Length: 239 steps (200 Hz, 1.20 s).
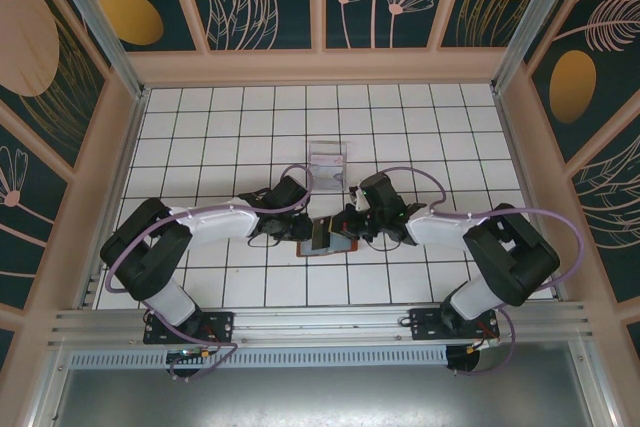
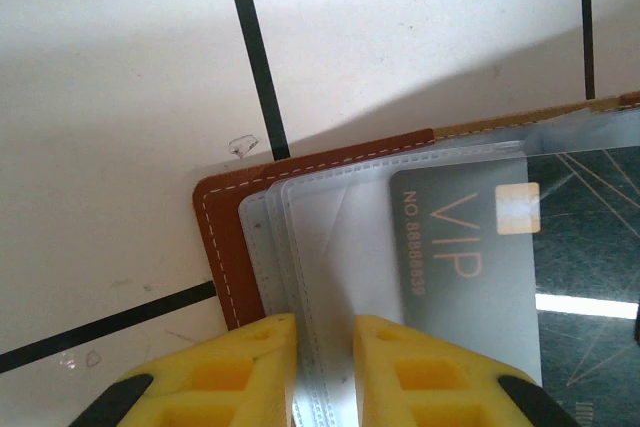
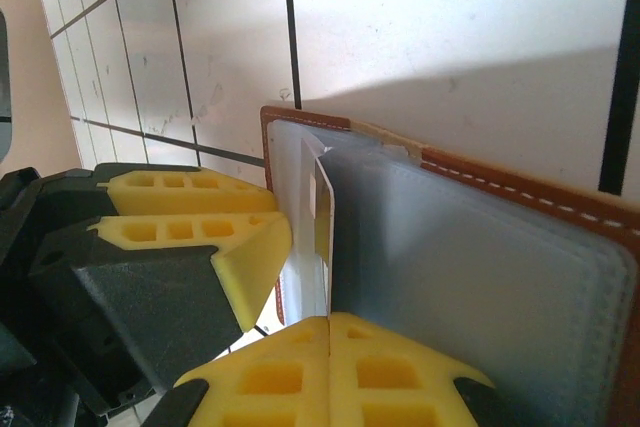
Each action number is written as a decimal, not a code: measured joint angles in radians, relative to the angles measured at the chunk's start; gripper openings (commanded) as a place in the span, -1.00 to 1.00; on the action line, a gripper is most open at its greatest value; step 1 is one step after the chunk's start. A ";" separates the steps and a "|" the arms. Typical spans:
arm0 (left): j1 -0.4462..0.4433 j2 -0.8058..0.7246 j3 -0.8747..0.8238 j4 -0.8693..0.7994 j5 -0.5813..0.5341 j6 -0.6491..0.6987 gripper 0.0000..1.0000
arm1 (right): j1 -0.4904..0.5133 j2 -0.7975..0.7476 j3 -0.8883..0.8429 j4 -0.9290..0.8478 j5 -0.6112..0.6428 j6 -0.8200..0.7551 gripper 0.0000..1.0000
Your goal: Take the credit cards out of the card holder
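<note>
The card holder (image 1: 322,240) lies open on the tiles between both arms, its brown leather cover (image 2: 225,247) under clear sleeves (image 2: 320,237). My left gripper (image 2: 325,372) is partly open around the sleeves' edge, and its yellow fingers (image 3: 255,247) press in from the left in the right wrist view. A grey credit card (image 2: 460,257) printed "VIP" with a gold chip sticks partly out of a sleeve. My right gripper (image 3: 330,347) is shut on that card (image 3: 322,209), seen edge-on beside the holder's blue-grey inside (image 3: 470,277). Any other cards are hidden.
A clear plastic tray (image 1: 328,159) stands on the white tiled floor (image 1: 220,127) just beyond the holder. Wooden walls (image 1: 112,167) fence the workspace on three sides. Both arms (image 1: 215,219) crowd the middle near the front edge.
</note>
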 measured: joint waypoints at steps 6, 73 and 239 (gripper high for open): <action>0.000 0.000 0.000 0.000 0.000 0.000 -0.53 | 0.000 0.000 0.000 -0.001 -0.001 -0.003 -1.00; 0.000 0.000 0.000 0.000 0.000 0.000 -0.53 | 0.002 0.047 0.001 0.008 -0.010 -0.006 -0.70; 0.000 0.000 0.000 0.000 0.000 0.000 -0.53 | 0.008 0.048 0.001 -0.002 0.008 -0.006 -0.95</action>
